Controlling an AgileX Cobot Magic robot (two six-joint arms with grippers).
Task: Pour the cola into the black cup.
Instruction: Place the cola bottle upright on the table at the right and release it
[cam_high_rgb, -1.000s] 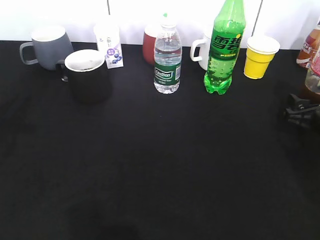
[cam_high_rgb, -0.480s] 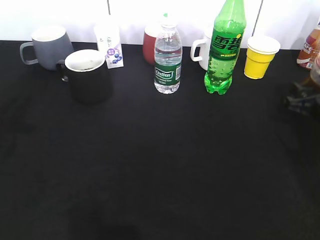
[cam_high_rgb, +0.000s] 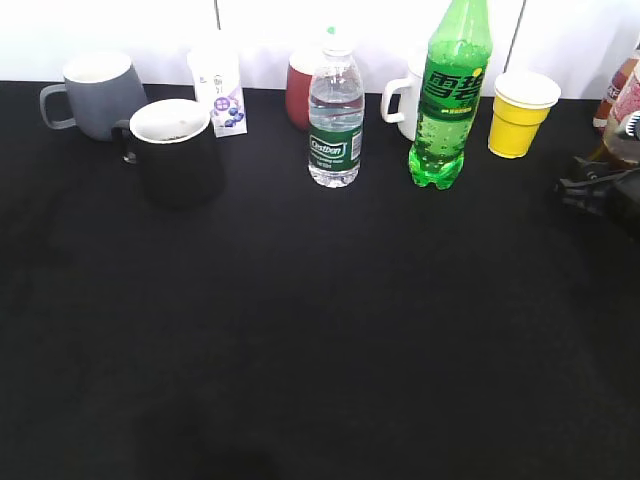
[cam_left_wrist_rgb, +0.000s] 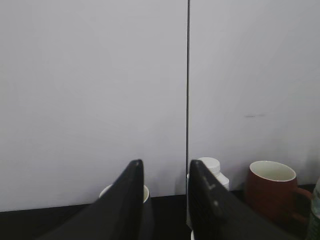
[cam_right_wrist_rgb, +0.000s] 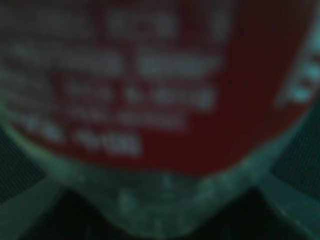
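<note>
Cola fills the right wrist view, blurred: a red label with white lettering above a clear lower edge, pressed close between the dark inner faces of the right gripper. In the exterior view that gripper sits at the far right edge of the black table, and the bottle shows only as a cropped sliver with a red-and-white label above it, so the gripper appears closed around the cola, though the contact itself is cut off by the frame edge.

At the back left stands the black cup, upright, its white inside showing, handle to the left. Just behind and left of it is a grey mug. A small white carton stands beside the cup's right rear. Further right along the back row come a red cup, a water bottle in front of it, a white mug, a green bottle and a yellow cup. The cup and the cola are well apart, at opposite ends of the table.

In the left wrist view the left gripper points at a white wall, its two dark fingers narrowly parted with nothing between them.
</note>
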